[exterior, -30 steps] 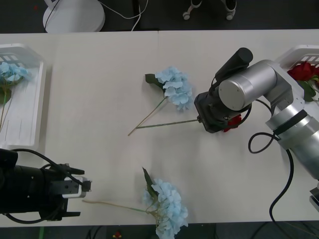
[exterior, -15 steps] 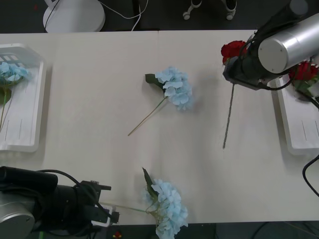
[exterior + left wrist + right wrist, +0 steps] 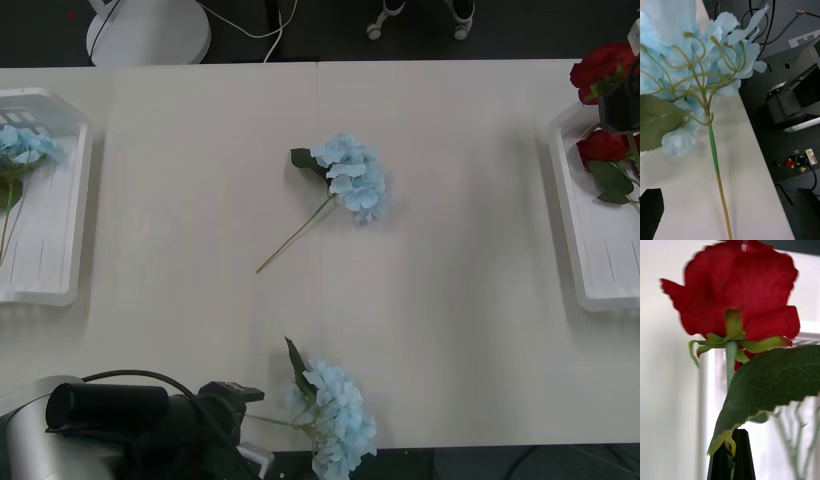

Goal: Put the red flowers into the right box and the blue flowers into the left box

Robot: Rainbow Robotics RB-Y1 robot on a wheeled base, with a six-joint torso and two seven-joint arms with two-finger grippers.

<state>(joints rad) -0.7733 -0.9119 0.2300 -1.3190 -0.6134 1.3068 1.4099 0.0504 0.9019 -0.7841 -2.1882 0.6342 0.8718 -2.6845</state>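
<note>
Your right gripper (image 3: 731, 455) is cut off at the right box (image 3: 600, 250), its fingers clenched on a red rose (image 3: 741, 296); your left gripper's (image 3: 728, 213) fingers are open above the near blue hydrangea's (image 3: 696, 67) stem on the surface (image 3: 200, 200)

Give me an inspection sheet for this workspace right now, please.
Surface: cream table.
Job's things: two blue flowers loose on the table, one in the left box; red roses in the right box.
Clutter: nothing seen.
Grippers: right gripper shut on a red rose over the right box; left gripper open above the near blue flower's stem.
Cables: black cable on the left arm.
Surroundings: white stand base.
</note>
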